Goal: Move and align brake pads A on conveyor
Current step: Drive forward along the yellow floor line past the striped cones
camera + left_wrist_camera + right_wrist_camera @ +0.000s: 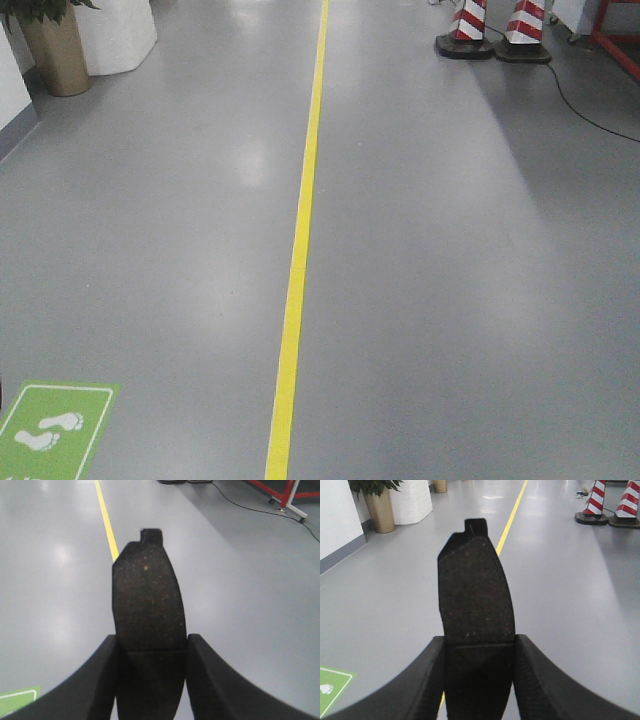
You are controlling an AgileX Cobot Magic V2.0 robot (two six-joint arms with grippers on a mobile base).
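Brake pads A (pixel 147 590) (pixel 476 585) in left tool (pixel 151 639), right tool (pixel 479 639); bottoms seemingly cropped.

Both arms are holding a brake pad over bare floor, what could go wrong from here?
The left brake pad and right brake pad stick far past the jaws, pinched by their edges; a jolt could twist or drop them. Striped cones and a cable lie ahead on the right; the base might snag them.

left fingers (pixel 95 680) and right fingers (pixel 420 680): black, curved, matte.
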